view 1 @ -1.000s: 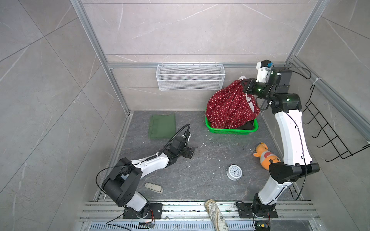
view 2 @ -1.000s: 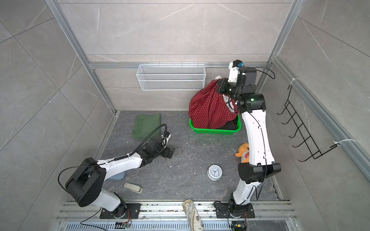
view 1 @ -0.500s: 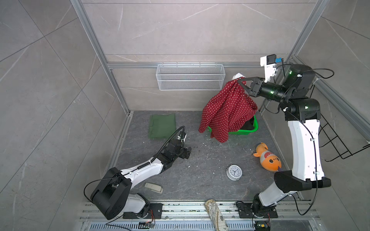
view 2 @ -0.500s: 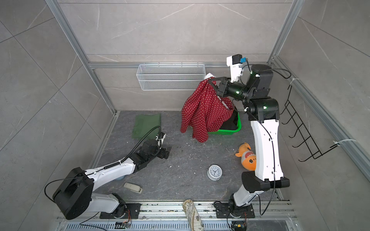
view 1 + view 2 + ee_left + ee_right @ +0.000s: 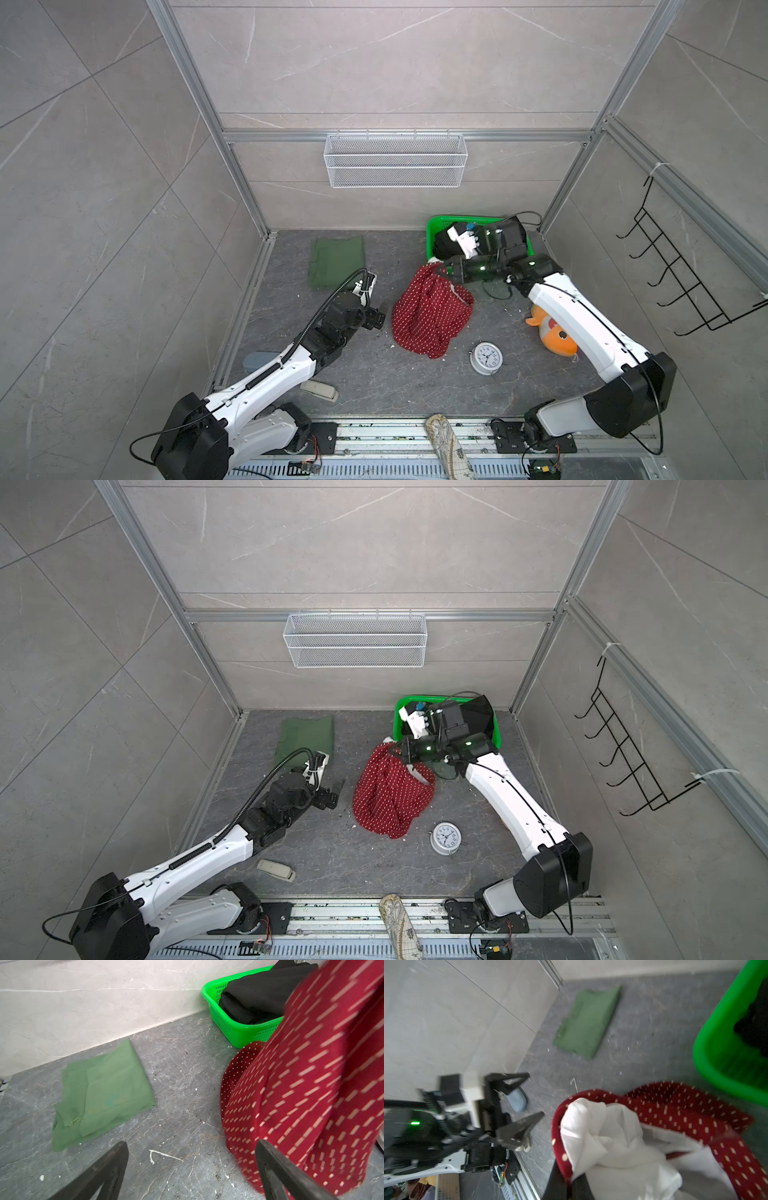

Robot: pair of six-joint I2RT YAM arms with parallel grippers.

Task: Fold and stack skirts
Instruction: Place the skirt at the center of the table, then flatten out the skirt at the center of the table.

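Note:
The red polka-dot skirt hangs from my right gripper, which is shut on its waistband; its lower part bunches on the floor mid-table. In the right wrist view the gripper pinches the red edge beside the white lining. My left gripper stands open and empty just left of the skirt. The olive green skirt lies folded at the back left. The black skirt sits in the green basket.
A white alarm clock stands right of the red skirt's hem, with an orange plush fish under the right arm. A beige flat object, a blue object and a patterned cloth roll lie near the front. A wire shelf hangs on the back wall.
My right arm has swung down and forward from above the basket, carrying the red skirt out to the floor. The left arm has shifted slightly away from it, still open.

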